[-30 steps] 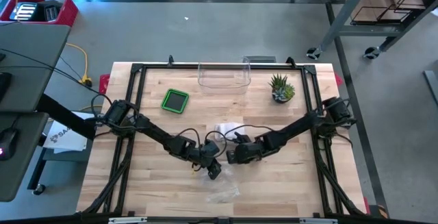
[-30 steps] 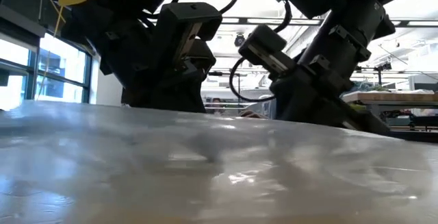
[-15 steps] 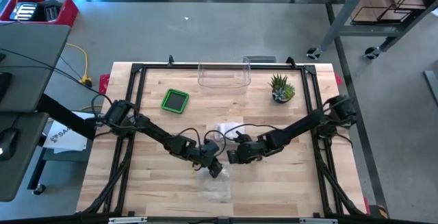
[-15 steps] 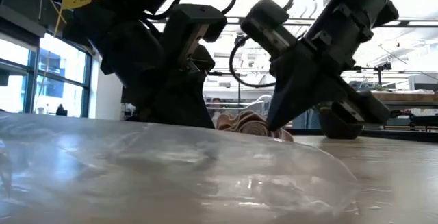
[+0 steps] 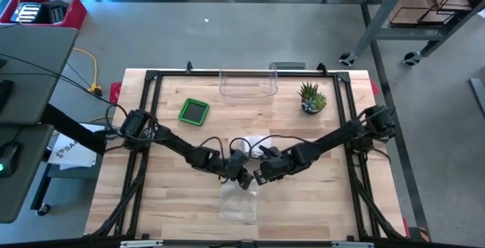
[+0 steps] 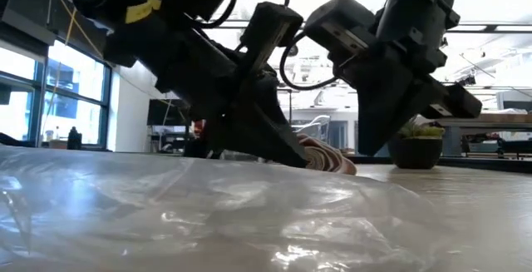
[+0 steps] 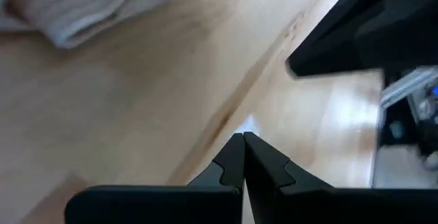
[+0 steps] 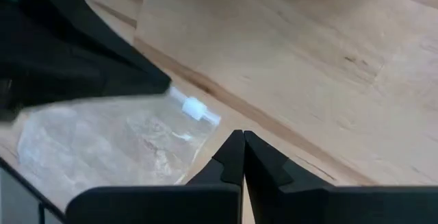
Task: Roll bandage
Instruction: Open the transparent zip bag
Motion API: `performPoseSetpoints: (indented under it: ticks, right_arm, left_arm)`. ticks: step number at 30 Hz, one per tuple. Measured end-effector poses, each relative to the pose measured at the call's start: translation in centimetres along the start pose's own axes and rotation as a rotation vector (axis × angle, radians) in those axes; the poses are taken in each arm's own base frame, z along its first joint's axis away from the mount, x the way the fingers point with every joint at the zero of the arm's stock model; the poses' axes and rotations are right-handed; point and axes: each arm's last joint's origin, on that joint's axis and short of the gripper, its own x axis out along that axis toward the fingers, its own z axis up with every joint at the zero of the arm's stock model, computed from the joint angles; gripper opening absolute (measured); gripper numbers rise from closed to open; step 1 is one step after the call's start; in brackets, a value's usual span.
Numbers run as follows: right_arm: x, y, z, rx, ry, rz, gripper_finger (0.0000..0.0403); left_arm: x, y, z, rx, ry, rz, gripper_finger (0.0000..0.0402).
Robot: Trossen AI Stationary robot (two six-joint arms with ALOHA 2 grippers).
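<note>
The bandage (image 5: 254, 142), a loose beige and white strip, lies bunched on the wooden table near its middle; it also shows in the low view (image 6: 328, 160). A clear plastic bag (image 5: 239, 205) lies flat nearer the front edge. My left gripper (image 5: 245, 181) is shut, slanting down between bandage and bag, its tip by the bag's far edge. My right gripper (image 5: 258, 177) is shut and hangs just right of it, above bare wood, pointing steeply down. The two tips stand close together. My left gripper's shut tip (image 8: 164, 85) sits at the far edge of the plastic bag (image 8: 195, 107); whether it touches the bag I cannot tell. It is clear of the bandage (image 7: 75, 11).
A green-rimmed box (image 5: 194, 111), a clear container (image 5: 248, 85) and a potted plant (image 5: 311, 98) stand along the far side. A black frame (image 5: 151, 111) borders the table. Bare wood lies at the front left and front right.
My right gripper has risen and tipped to point more steeply down, staying shut. My left gripper has rolled about its own line and edged toward the bandage. The bag's right part has sunk flat onto the table, so the bandage now shows behind it in the low view.
</note>
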Motion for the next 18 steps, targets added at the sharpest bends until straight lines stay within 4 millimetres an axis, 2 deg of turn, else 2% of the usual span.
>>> performPoseSetpoints:
  ticks: [4, 7, 11, 15, 18]
  right_arm:
    - [0.1, 0.0, -0.2, -0.013, 0.011, 0.014, 0.0]
    - [0.1, 0.0, -0.5, -0.03, 0.014, 0.02, 0.0]
    - [0.1, 0.2, -1.0, -0.043, 0.022, 0.035, 0.0]
    - [0.2, 0.7, -1.7, -0.063, 0.038, 0.069, 0.0]
    - [0.7, 1.0, -1.7, -0.036, 0.04, 0.087, 0.0]
  left_arm:
    - [-1.1, 0.1, 0.3, 0.15, 0.123, 0.009, 0.0]
    - [-2.8, -0.3, 0.3, 0.25, 0.207, 0.036, 0.0]
    - [-4.2, -0.2, -1.4, 0.385, 0.319, 0.04, 0.0]
    - [-4.3, -0.3, -2.3, 0.487, 0.338, 0.027, 0.0]
    - [-3.6, 0.1, -2.6, 0.455, 0.346, 0.045, 0.0]
